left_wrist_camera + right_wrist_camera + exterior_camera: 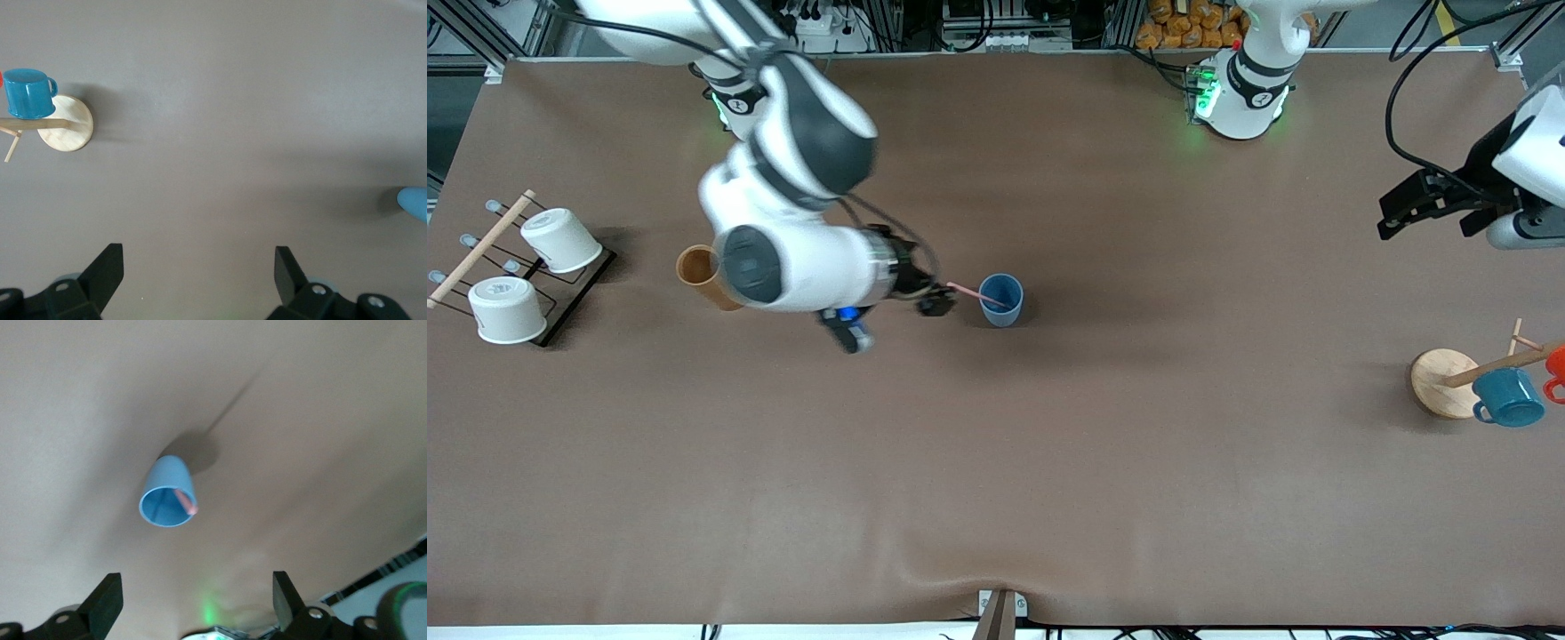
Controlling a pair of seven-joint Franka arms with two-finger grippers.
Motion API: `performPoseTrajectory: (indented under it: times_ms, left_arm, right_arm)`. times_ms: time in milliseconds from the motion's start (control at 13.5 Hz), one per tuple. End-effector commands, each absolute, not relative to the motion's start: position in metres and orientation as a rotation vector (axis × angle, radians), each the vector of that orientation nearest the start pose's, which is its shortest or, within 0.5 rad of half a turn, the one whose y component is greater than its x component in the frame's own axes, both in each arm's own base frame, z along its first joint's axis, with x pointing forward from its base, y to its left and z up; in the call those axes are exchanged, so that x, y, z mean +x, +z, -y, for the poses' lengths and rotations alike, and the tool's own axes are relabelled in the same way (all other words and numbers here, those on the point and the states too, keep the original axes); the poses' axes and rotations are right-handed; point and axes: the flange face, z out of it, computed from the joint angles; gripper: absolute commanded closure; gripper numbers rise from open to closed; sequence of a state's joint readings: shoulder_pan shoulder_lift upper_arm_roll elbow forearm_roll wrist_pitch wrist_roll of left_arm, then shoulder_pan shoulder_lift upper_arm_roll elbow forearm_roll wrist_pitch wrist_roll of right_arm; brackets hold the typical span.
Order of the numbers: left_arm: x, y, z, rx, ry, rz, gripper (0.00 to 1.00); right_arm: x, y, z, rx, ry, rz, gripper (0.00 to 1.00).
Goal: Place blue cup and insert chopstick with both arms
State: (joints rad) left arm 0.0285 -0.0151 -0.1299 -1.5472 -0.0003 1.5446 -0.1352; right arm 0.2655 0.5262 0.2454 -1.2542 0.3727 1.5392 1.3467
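Observation:
The blue cup (1001, 300) stands upright near the table's middle. The pale-pink chopstick (971, 294) sits in it and leans out over the rim toward the right arm's end. My right gripper (937, 303) is open and empty, close beside the chopstick's upper end. In the right wrist view the cup (167, 497) shows with the chopstick (187, 503) inside, apart from the open right gripper (193, 600). My left gripper (1400, 212) waits open and empty, up over the left arm's end of the table. Its wrist view shows the open left gripper (199, 273) and a sliver of the cup (415, 202).
A tan wooden cylinder (697, 270) stands partly under the right arm. A wire rack holds two white cups (560, 238) at the right arm's end. A wooden mug tree (1445, 380) with a teal mug (1507, 397) and an orange mug (1556, 369) stands at the left arm's end.

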Motion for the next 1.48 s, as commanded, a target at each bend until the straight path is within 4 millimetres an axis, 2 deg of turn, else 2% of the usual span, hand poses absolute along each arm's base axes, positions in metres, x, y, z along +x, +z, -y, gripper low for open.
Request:
performPoseTrajectory:
  times_ms: [0,74,148,296,444,667,815,963,1185,1407]
  left_arm:
    - [0.533,0.644,0.053,-3.153,-0.007,0.043,0.00]
    - [0.530,0.647,0.053,-3.153,-0.014,0.043,0.00]
    - [0.529,0.650,0.053,-3.153,-0.022,0.043,0.00]
    - [0.527,0.651,0.054,-3.152,-0.027,0.040,0.00]
    - [0.528,0.651,0.062,-3.151,-0.039,0.019,0.00]
    - [0.534,0.649,0.065,-3.153,-0.058,0.009,0.00]
    - [0.534,0.647,0.065,-3.156,-0.050,0.009,0.00]
    - [0.534,0.646,0.069,-3.156,-0.050,0.000,0.00]
    - [0.532,0.650,0.069,-3.157,-0.060,-0.003,0.00]
    - [0.529,0.654,0.067,-3.163,-0.071,0.004,0.00]
  right_arm:
    - [0.607,0.487,-0.281,-2.658,0.830,-1.202,0.00]
    - [0.608,0.508,-0.259,-2.659,0.787,-1.182,0.00]
    - [0.611,0.521,-0.240,-2.686,0.724,-1.134,0.00]
    - [0.617,0.520,-0.206,-2.760,0.696,-1.069,0.00]
    - [0.621,0.544,-0.162,-2.816,0.576,-0.943,0.00]
    - [0.623,0.553,-0.091,-2.969,0.504,-0.580,0.00]
    - [0.620,0.571,-0.050,-3.060,0.416,-0.314,0.00]
    - [0.618,0.577,-0.004,-3.074,0.389,-0.223,0.00]
    - [0.609,0.582,0.046,-3.073,0.370,-0.019,0.00]
    - [0.585,0.592,0.062,-3.078,0.346,-0.021,0.00]
